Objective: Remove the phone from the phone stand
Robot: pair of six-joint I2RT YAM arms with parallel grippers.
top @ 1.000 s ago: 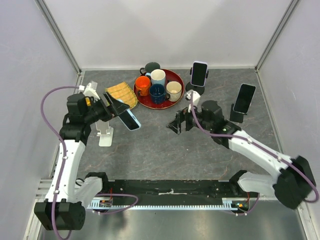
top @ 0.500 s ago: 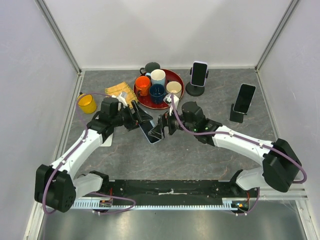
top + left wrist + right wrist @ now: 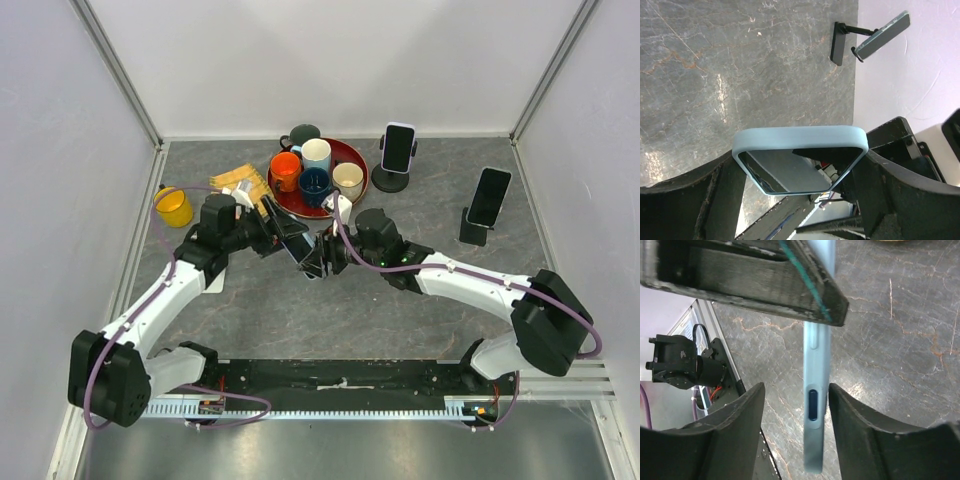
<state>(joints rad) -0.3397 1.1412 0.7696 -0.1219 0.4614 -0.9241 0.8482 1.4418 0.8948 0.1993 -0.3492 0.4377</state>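
Two grippers meet at the red tray's 6 o'clock. The left gripper clamps the pale-blue phone by its sides, clear of the table. The right gripper straddles its edge, fingers parted, perhaps untouching, likely awaiting a handover.

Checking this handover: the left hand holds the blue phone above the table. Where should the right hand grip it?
Grip the free end of the phone across its thin thickness, fingers on the two flat faces. The left hand clamps the long edges further along, so those are taken. The right hand, open and straddling the edge with the buttons, should probably come in from the end opposite the left hand.
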